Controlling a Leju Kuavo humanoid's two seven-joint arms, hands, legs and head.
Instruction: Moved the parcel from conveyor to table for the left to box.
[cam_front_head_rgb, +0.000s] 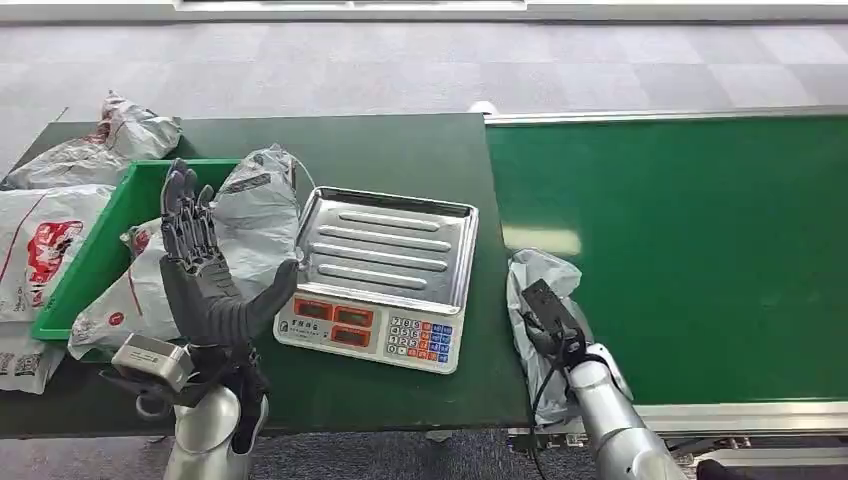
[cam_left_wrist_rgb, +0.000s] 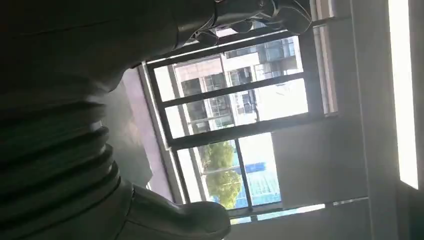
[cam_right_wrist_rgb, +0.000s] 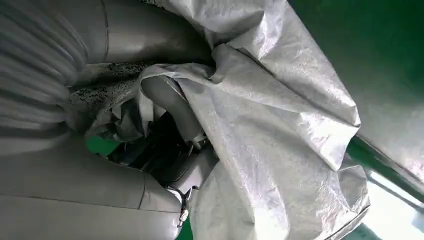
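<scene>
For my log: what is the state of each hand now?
Left hand: open, fingers raised, holding nothing.
Right hand: gripping the grey parcel.

Room and fixed surroundings

We see a grey carpet-tile floor (cam_front_head_rgb: 420, 65) beyond a dark green table (cam_front_head_rgb: 400, 150), with a bright green conveyor belt (cam_front_head_rgb: 690, 240), edged in a metal rail (cam_front_head_rgb: 660, 116), just beside it. We note a tall dark-framed window (cam_left_wrist_rgb: 235, 125) letting in daylight, with trees (cam_left_wrist_rgb: 220, 170) and a building (cam_left_wrist_rgb: 220, 85) outside, and a lit strip (cam_left_wrist_rgb: 402, 90) near it.
</scene>
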